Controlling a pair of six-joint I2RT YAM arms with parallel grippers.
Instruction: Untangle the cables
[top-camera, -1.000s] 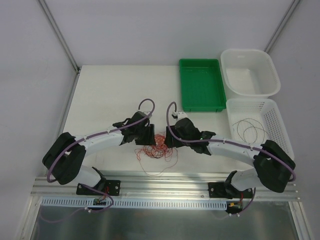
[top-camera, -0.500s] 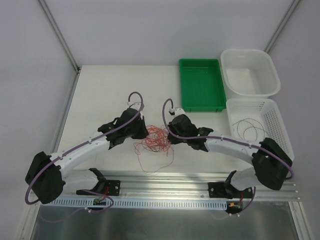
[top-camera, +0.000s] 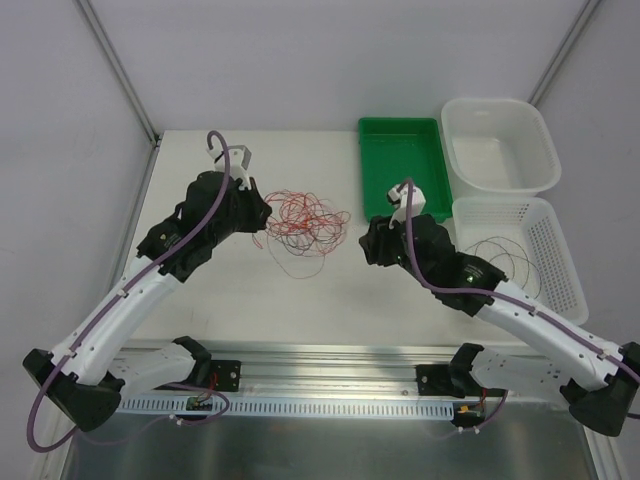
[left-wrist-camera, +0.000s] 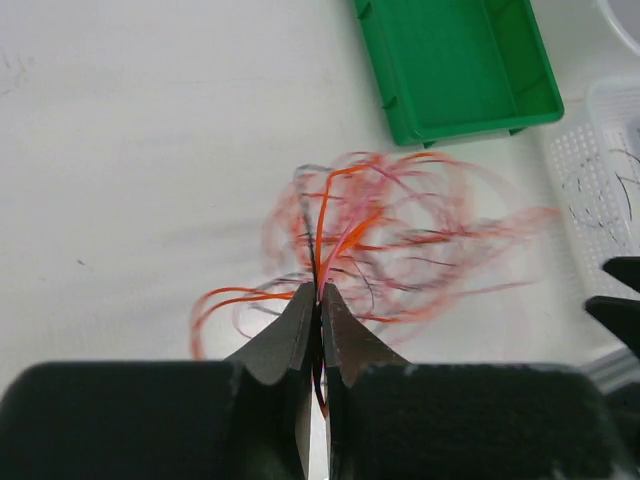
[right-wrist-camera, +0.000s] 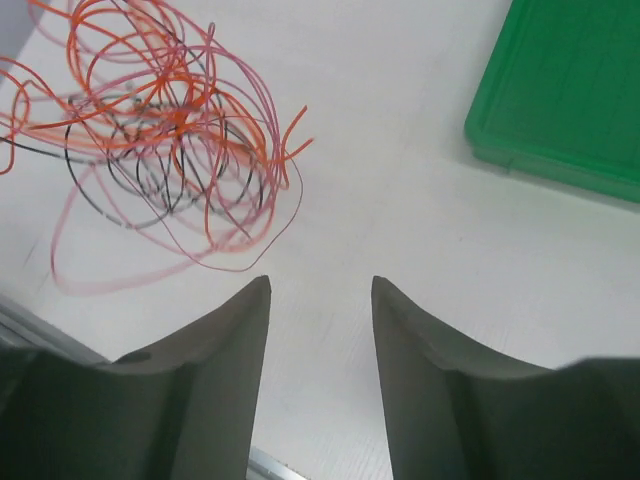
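Your left gripper (left-wrist-camera: 318, 300) is clamped tight on a few orange and pink strands at the near edge of the cables (top-camera: 305, 222). They form a loose tangle of red, orange and black loops over the white table (top-camera: 330, 300), between your two arms and left of the green tray (top-camera: 403, 170). Your right gripper (right-wrist-camera: 320, 295) is spread wide, grasps nothing and hangs apart from the tangle.

Bright, even light, faint shadows; the cables (left-wrist-camera: 350, 238) smear with motion blur.
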